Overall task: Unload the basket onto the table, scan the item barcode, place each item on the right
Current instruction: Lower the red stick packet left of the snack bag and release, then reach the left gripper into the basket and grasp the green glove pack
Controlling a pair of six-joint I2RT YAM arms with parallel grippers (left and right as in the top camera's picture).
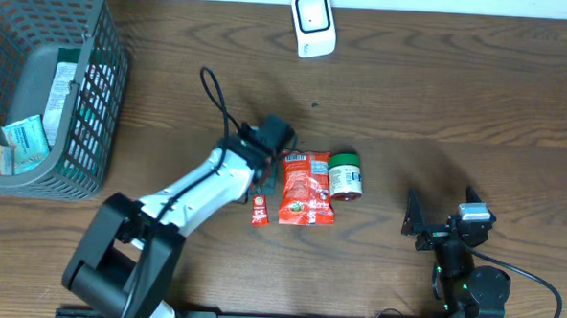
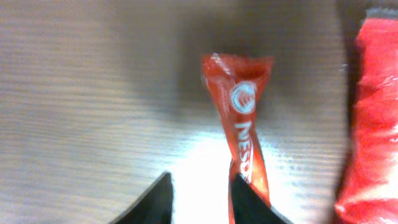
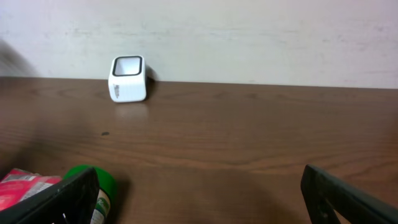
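Left gripper point(image 2: 200, 202) hung low over the Nescafé sachet point(image 2: 244, 134), jaws parted and empty; the sachet lay flat on the table point(image 2: 81, 93) beside a red snack pouch point(image 2: 373, 118), well apart from the scanner point(image 1: 312, 24). One jaw overlapped its end, so closing could nudge it aside. Its arm stretched diagonally forward, wrist pitched down; the right gripper point(image 3: 199, 180) sat with jaws wide

The wooden table point(image 1: 439, 99) carried a grey basket point(image 1: 104, 94) at its far left, a white scanner point(image 1: 313, 24) by the far edge, and mid-table, side by side, a sachet point(image 1: 259, 212), a red packet point(image 1: 306, 189) and a jar point(image 1: 345, 175) lying down.
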